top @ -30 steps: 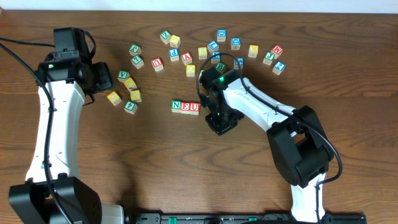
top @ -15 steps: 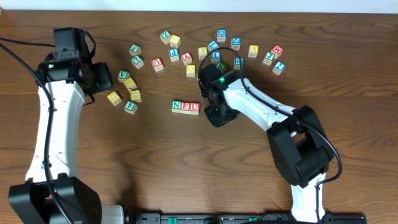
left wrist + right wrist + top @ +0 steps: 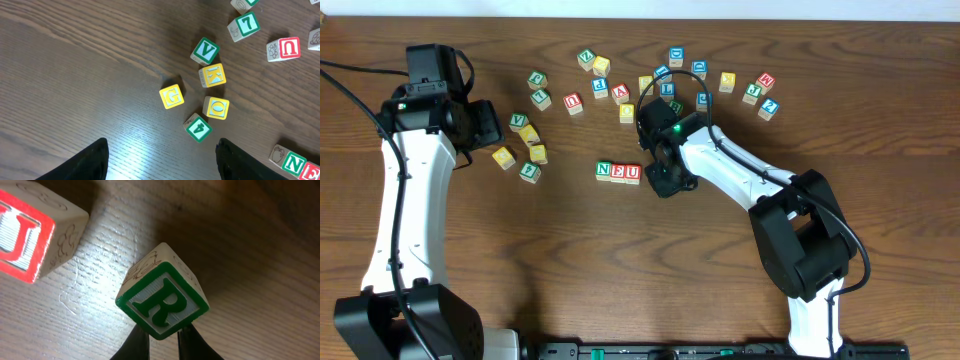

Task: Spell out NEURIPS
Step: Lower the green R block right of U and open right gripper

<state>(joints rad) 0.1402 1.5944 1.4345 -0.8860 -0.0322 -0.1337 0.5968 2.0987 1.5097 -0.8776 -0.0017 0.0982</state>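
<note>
1. N (image 3: pixel 604 170), E (image 3: pixel 618 171) and U (image 3: pixel 633 173) stand in a touching row on the table (image 3: pixel 570 260), each at 3 o'clock of the one before.
2. R (image 3: pixel 162 297) lies near U but apart from it. In the wrist view, U is at its 10 o'clock.
3. The right gripper (image 3: pixel 163 342) is at R's 6 o'clock there.
4. Loose cubes (image 3: pixel 621 94) spread from 9 to 2 o'clock of the row, apart from it.
5. V (image 3: pixel 205 51), K (image 3: pixel 212 75), O (image 3: pixel 216 108) and 4 (image 3: pixel 198 127) run from 12 to 6 o'clock, with G (image 3: pixel 171 96) at their 9 o'clock.
</note>
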